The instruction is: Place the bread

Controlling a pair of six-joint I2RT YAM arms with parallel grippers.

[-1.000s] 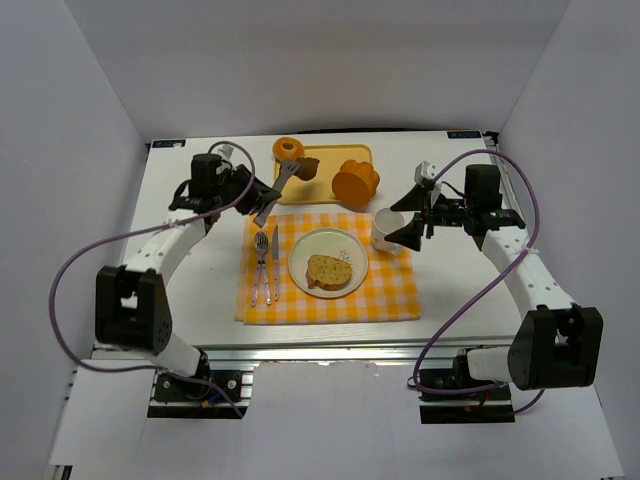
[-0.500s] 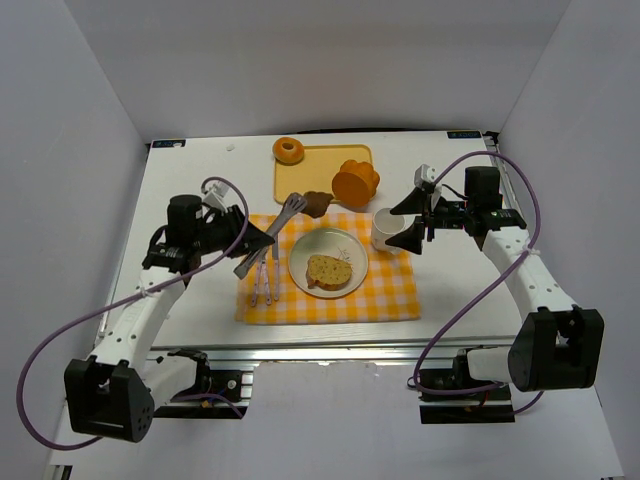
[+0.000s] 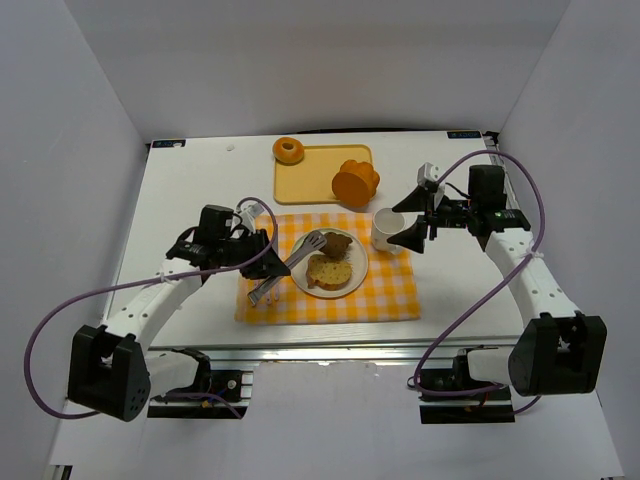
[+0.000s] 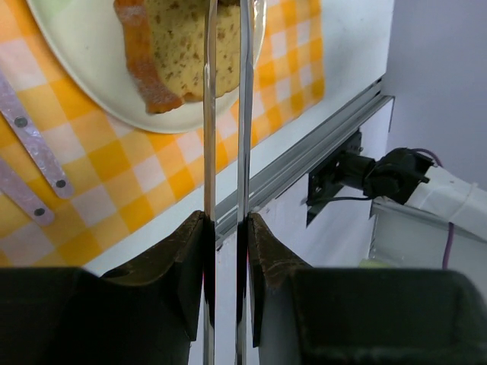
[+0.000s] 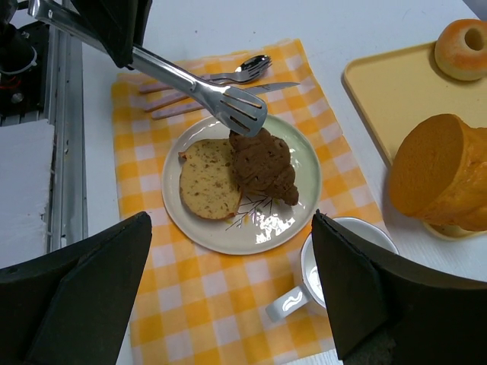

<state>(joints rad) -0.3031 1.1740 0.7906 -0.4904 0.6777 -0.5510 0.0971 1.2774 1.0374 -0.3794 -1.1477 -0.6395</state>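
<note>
- Bread [image 3: 338, 245], the dark brown piece, lies on the white plate [image 3: 300, 283], on the half nearer the table's far edge, and touches the pale seeded slice [image 3: 328, 272] beside it.
- The plate sits in the middle of the yellow checked cloth [image 3: 390, 295], which lies along the near edge of the table [image 3: 190, 190].
- My left claw [image 3: 257, 250] is clamped narrow on the handles of the metal tongs [image 3: 292, 266]; the left wrist view shows the two blades running close together over the slice.
- The tongs' tip reaches the end of the bread nearest the cutlery [image 5: 228, 90]; I cannot tell if it touches.
- My right claw [image 3: 410, 220] stands wide and holds nothing, above the cloth's far right corner by the white cup [image 3: 387, 230].
- The cup stands just beside the plate, toward the right edge.
- The cutlery lies on the cloth's left side, under the tongs.
- A yellow tray [image 3: 310, 185] at the far edge carries a doughnut [image 3: 289, 150] at its far left corner and an orange loaf [image 3: 355, 183] at its right side.
</note>
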